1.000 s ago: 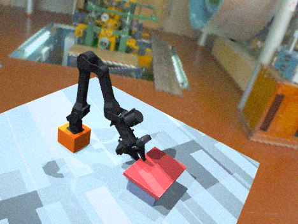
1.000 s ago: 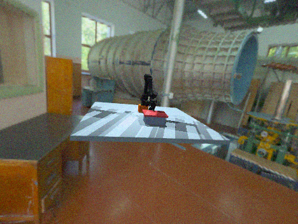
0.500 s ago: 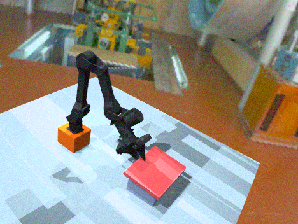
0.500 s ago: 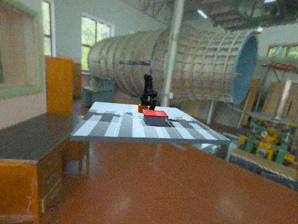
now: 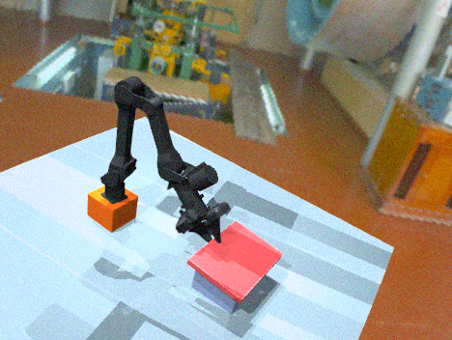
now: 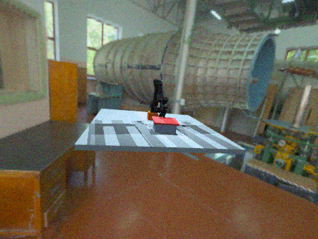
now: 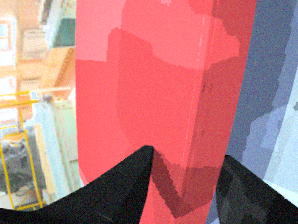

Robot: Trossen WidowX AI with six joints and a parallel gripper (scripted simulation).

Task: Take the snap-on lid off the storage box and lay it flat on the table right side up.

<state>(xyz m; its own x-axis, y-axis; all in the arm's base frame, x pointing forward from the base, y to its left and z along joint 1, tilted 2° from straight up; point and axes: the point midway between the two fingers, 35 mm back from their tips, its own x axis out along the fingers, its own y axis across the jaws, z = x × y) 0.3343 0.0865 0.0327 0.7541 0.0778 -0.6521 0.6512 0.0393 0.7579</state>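
- Lid (image 5: pixel 237 260), red, square and thin, looks like a stiff, light plastic panel; it sits on the grey-blue storage box (image 5: pixel 212 291), overhanging it, towards the table's (image 5: pixel 58 270) right edge.
- Snap-on fit will likely resist, so peeling up from one edge suits it better than a straight pull.
- Pincer (image 5: pixel 215 236) is clamped on the lid's rim at about the middle of the edge nearest the orange arm base (image 5: pixel 112 208).
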